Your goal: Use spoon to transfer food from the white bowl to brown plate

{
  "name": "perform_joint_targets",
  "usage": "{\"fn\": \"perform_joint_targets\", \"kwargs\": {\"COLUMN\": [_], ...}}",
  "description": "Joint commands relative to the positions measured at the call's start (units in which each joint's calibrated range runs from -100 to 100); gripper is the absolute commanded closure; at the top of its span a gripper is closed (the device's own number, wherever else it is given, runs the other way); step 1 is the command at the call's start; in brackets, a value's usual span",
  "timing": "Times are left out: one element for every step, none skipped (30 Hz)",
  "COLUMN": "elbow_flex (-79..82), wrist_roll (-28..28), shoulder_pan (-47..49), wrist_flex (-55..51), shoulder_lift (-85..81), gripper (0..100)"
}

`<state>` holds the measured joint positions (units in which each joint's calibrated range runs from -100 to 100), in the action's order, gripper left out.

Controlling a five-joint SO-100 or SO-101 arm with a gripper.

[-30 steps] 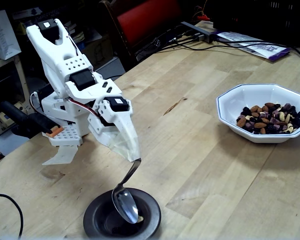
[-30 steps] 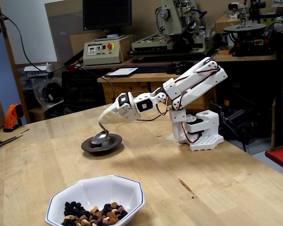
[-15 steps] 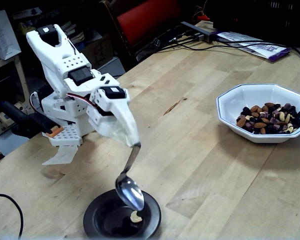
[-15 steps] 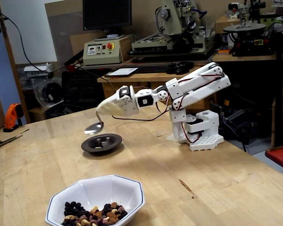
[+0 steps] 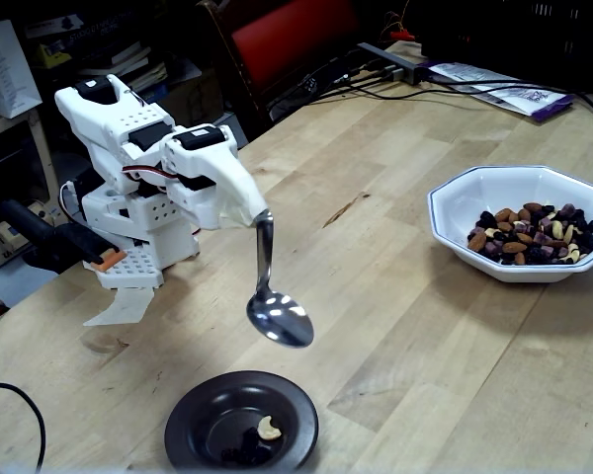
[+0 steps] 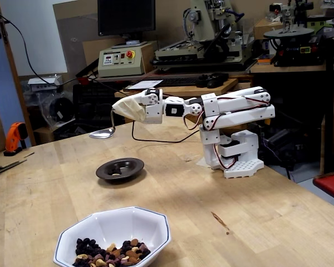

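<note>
One cashew and some dark bits of food (image 5: pixel 257 434) now lie in the brown plate (image 5: pixel 193 427); we have lifted the emptied spoon (image 5: pixel 278 318) clear, our gripper (image 5: pixel 245 205) clamped on its handle. Next scoop awaits in the white bowl (image 5: pixel 474 188), across the wooden table (image 5: pixel 395 326), workshop machines behind.

No text, label, brand or number can be read in either fixed view. The control box (image 6: pixel 120 59) in the upper left and the purple leaflet (image 5: pixel 502 91) at the upper right carry print too small to make out.
</note>
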<state>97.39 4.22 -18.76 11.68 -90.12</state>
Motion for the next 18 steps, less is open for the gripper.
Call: {"fn": "perform_joint_targets", "kwargs": {"elbow_flex": [-0.49, -0.49, -0.49, -0.49, -0.75, -1.11, -1.82, -2.43, -2.79, -3.5, -3.94, -4.2, -4.56, -4.82, -5.09, -5.27, -5.27, -5.27], "wrist_roll": [-3.37, -4.1, -4.69, -5.18, -5.57, -5.91, -6.2, -6.4, -6.59, -6.74, -6.94, -7.08, -7.28, -7.42, -7.47, -7.52, -7.57, -7.57], "shoulder_pan": [4.46, 6.02, 7.5, 8.98, 10.24, 11.13, 12.09, 12.83, 13.72, 14.31, 14.76, 15.06, 15.43, 15.8, 15.87, 15.87, 16.02, 16.17], "wrist_flex": [-0.85, -1.8, -3.14, -4.57, -6.15, -7.57, -8.99, -10.34, -11.76, -13.26, -14.61, -15.71, -17.06, -17.93, -18.4, -19.03, -19.59, -20.06], "shoulder_lift": [-3.29, -4.31, -5.51, -6.02, -7.05, -7.65, -7.99, -8.16, -8.16, -8.16, -8.16, -8.16, -8.16, -8.16, -8.16, -8.16, -8.16, -8.16], "gripper": [96, 96, 96, 96, 96, 96, 96, 96, 96, 96, 96, 96, 96, 96, 96, 96, 96, 96]}}
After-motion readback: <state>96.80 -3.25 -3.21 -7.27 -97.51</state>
